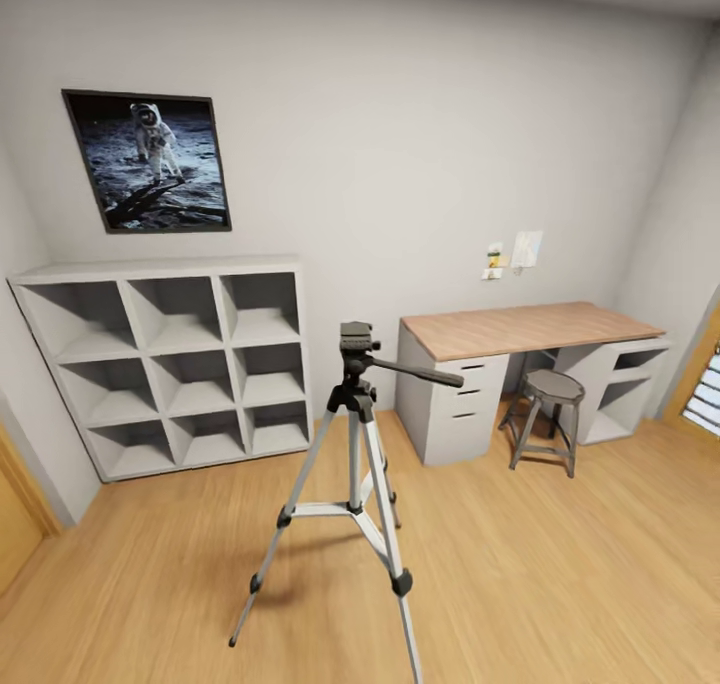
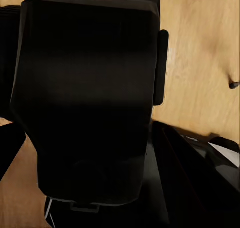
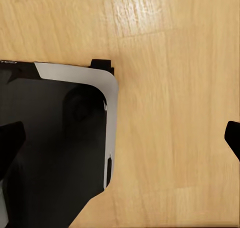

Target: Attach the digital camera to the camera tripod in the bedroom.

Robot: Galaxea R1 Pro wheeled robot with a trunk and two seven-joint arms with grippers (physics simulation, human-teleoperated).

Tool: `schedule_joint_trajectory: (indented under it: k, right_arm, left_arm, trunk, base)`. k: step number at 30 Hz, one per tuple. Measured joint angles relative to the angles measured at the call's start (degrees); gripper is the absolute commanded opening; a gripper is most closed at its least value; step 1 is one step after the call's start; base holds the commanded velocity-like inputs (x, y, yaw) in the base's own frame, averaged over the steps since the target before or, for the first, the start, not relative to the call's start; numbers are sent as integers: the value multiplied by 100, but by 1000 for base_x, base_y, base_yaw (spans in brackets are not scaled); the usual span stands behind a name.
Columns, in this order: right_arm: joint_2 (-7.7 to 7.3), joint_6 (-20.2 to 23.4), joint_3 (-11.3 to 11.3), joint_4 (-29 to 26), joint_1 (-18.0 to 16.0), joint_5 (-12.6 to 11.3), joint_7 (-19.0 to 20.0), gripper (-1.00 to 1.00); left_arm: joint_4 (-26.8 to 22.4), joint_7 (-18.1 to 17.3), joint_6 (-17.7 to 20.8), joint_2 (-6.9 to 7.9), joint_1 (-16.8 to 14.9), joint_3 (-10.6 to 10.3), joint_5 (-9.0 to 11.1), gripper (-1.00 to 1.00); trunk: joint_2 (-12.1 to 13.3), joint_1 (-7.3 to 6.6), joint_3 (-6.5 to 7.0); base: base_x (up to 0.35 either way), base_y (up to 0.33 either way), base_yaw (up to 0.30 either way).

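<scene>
Facing the tripod (image 1: 355,464), standing upright on the wood floor (image 1: 560,584) mid-room, legs spread, head bare, pan handle (image 1: 418,371) pointing toward the desk (image 1: 530,329). Behind it, white shelves (image 1: 165,364) against the wall under a moon poster (image 1: 148,161); stool (image 1: 545,414) tucked at the desk's front edge.

In the left wrist view, a large black boxy mass (image 2: 85,98) close against the lens, floor beyond. Probably the camera carried in the left gripper, but too dark and too near to be sure; jaw state impossible to read there.

In the right wrist view, bare floor (image 3: 175,128) between two dark finger tips (image 3: 234,138) set well apart, so jaws spread and holding nothing; a black, white-edged panel (image 3: 60,148) of the robot's own body to one side.

Step in hand, by judgement: approach finished or nearly so, mounting not yet begun. Next move likely calls for raising the left arm above the tripod head, levelling the camera's base over the mounting plate, then lowering straight down. Risk: knocking the pan handle or a leg and tipping the tripod.
</scene>
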Motion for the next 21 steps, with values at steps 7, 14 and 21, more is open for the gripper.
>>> schedule_joint_trajectory:
  k: [7, 14, 21]
  right_arm:
    - [3, -39, 9, -5, -2, 32, 1, 100]
    - [-5, -44, 9, -5, -1, 35, 2, 100]
    - [-11, -52, 16, -5, -1, 40, 2, 100]
  left_arm:
    - [-209, 216, 107, 135, -2, 1, -18, -100]
    - [-136, 207, 44, 101, -3, 21, 0, -100]
    - [-86, 218, -495, -56, -1, 26, 28, -100]
  trunk:
    - [0, 0, 0]
    - [0, 0, 0]
    - [0, 0, 0]
  base:
    - [0, 0, -44]
    - [0, 0, -1]
    - [0, 0, 0]
